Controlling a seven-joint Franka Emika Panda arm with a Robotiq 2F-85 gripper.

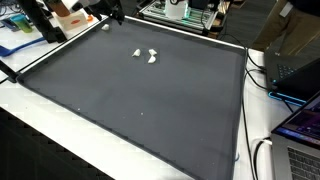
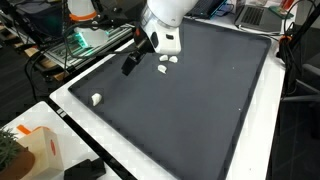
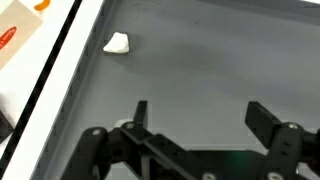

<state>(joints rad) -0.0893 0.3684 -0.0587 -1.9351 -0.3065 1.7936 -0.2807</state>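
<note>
Hangs over the dark mat point(image 2: 200, 110) at the end of the white arm point(image 2: 166, 16), tilted down toward the mat's border. Has the jaws spread wide, with nothing between them and nothing held. Shows two black fingers point(image 3: 141, 115) in the wrist view, well apart, with only bare grey mat in the gap. Touches nothing on the mat in any view.

Finds the lump point(image 3: 117, 42) ahead of the jaws in the wrist view: small, white, lying on the mat just inside its black border, well apart from both fingers. Places that lump point(image 2: 96, 99) alone in an exterior view, near the mat's edge and close to the white counter point(image 2: 262, 130), apart from the jaws hanging farther in over the mat.

Sets three similar white lumps near the jaws in an exterior view, lying on the mat close together. Cannot tell the true gap between group and jaws from this angle. Shows the group point(image 1: 152, 57) in an exterior view too, toward the far side of the mat, with wide bare mat around.

Catches a box point(image 2: 40, 150), white with orange print, on the counter past the mat's corner, and the box point(image 3: 20, 35) at the top corner of the wrist view, beyond the border.
</note>
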